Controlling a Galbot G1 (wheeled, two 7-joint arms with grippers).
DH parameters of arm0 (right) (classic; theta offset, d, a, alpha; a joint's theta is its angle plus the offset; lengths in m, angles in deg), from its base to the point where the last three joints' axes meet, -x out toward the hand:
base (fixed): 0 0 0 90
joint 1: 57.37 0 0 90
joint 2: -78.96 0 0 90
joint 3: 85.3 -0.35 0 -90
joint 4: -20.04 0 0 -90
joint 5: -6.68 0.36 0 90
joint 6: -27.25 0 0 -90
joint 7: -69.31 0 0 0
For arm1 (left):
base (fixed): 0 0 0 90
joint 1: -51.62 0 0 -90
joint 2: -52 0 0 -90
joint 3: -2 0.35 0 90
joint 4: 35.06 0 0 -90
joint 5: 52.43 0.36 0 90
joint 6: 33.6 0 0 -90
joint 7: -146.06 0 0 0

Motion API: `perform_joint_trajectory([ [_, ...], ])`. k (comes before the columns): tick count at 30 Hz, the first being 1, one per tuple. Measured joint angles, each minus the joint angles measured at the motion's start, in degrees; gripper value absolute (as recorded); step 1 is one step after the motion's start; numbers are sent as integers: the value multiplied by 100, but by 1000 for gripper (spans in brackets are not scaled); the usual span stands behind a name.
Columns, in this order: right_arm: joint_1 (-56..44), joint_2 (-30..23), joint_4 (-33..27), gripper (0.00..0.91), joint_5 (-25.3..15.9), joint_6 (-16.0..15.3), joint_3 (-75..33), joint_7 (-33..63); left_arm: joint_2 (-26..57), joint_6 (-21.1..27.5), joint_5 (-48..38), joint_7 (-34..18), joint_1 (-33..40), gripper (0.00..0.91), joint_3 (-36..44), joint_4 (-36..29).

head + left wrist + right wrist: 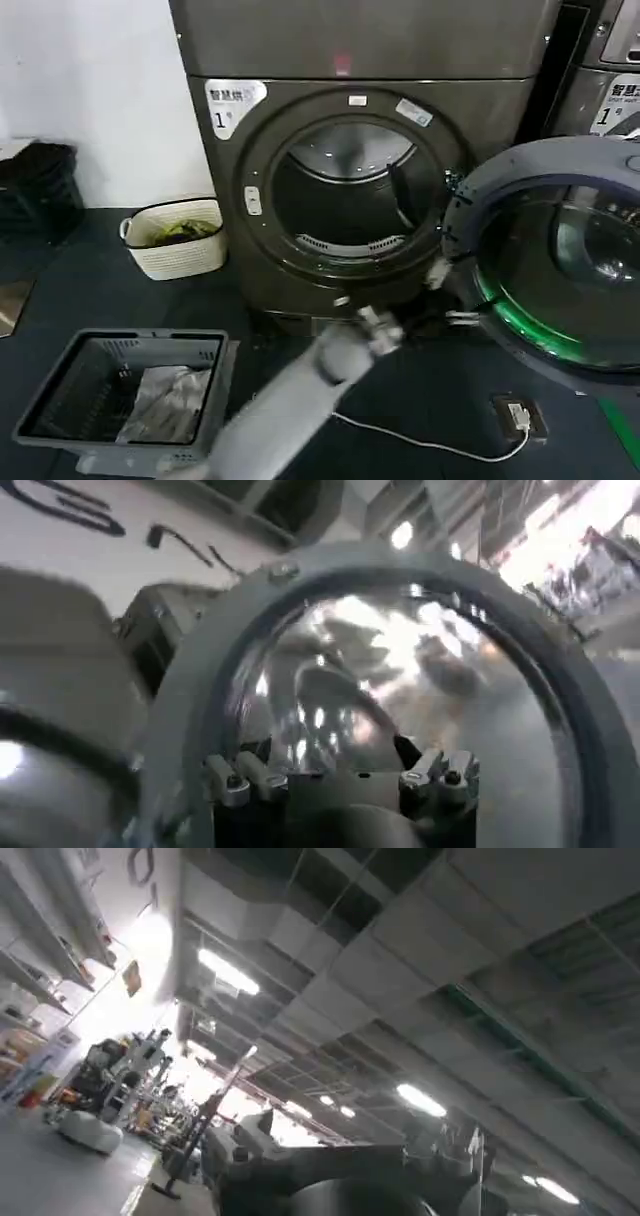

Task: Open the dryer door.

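The dryer (400, 50) is a tall dark grey machine with a white label "1". Its round opening (345, 200) gapes. The dryer door (520, 165) is swung out to the right, showing its grey inner face and dark glass. My left arm reaches up from the lower middle. At its end the left gripper (385, 325) sits low in front of the machine, just left of the door's inner edge. In the left wrist view the left gripper (338, 780) is open with nothing between its fingers (235, 780), facing the door's glass (400, 680). The right gripper (350, 1158) points at the ceiling, open and empty.
A white basket (175, 262) stands left of the dryer. A grey laundry basket (60, 385) with cloth sits at the front left. A second machine (610, 90) is behind the open door. A white cable and small box (515, 415) lie on the dark floor.
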Motion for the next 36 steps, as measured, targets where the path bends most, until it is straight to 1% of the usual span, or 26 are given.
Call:
perform_joint_trajectory([
  [4,64,-12,76,907,-10,-3,83,-32,828,-163,184,-8,-271,907,-100,-543],
  [6,114,-33,111,907,-14,-5,139,-38,1165,-354,395,-7,-390,907,-171,-792],
  [11,223,-47,165,907,-18,-5,258,-70,1987,-974,1306,25,-661,907,-491,-1263],
  [14,283,-51,194,907,-23,-6,323,-95,2509,-1334,1775,23,-807,907,-712,-1446],
  [18,382,-75,239,907,-2,-109,390,-128,3197,-2069,2710,21,-1027,907,-1188,-1457],
  [20,423,-105,279,907,50,-155,427,-197,3459,-2286,3149,22,-1101,907,-1446,-1435],
  [23,461,-135,323,907,129,-169,470,-268,3876,-2295,3925,-62,-1207,907,-1818,-1415],
  [28,474,-201,424,907,382,-165,561,-403,4576,-2299,5321,-524,-1422,907,-2239,-1491],
  [33,553,-274,509,907,645,-148,698,-479,5213,-2298,6980,-1117,-1552,907,-2544,-1531],
  [36,580,-306,537,907,801,-135,765,-505,5448,-2299,8117,-1779,-1679,907,-2610,-1528],
])
